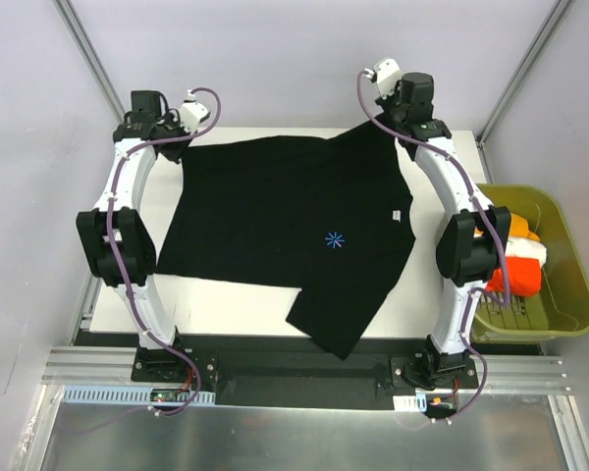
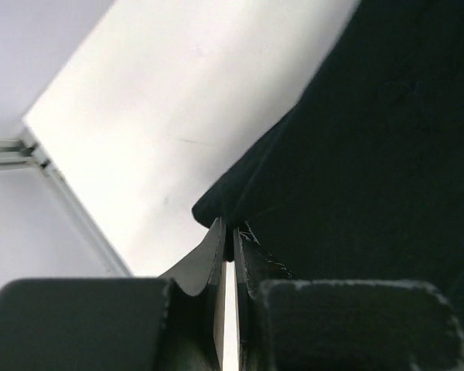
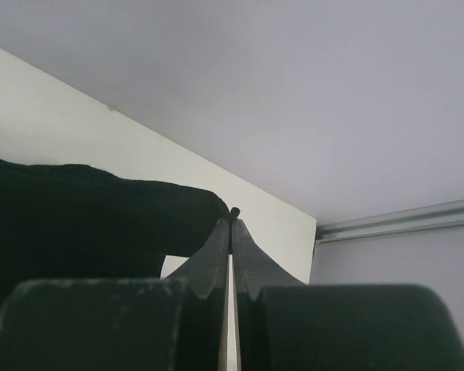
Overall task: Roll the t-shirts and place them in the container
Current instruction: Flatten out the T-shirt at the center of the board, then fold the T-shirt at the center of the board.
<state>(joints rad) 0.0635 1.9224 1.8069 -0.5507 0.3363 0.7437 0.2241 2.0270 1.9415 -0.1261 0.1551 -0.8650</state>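
A black t-shirt [image 1: 285,216] with a small blue chest mark [image 1: 334,238] lies spread on the white table [image 1: 226,304], one sleeve hanging over the near edge. My left gripper [image 1: 174,147] is shut on the shirt's far left corner; in the left wrist view [image 2: 230,232] the cloth [image 2: 356,154] is pinched between the tips. My right gripper [image 1: 402,132] is shut on the far right corner; in the right wrist view [image 3: 233,216] the cloth [image 3: 85,209] is pinched at the tips. Orange [image 1: 518,273] and white [image 1: 525,247] shirts lie in the tub.
An olive-green plastic tub [image 1: 560,294] stands to the right of the table, beside the right arm. The table's far edge meets the grey back wall just behind both grippers. A metal rail runs along the near side.
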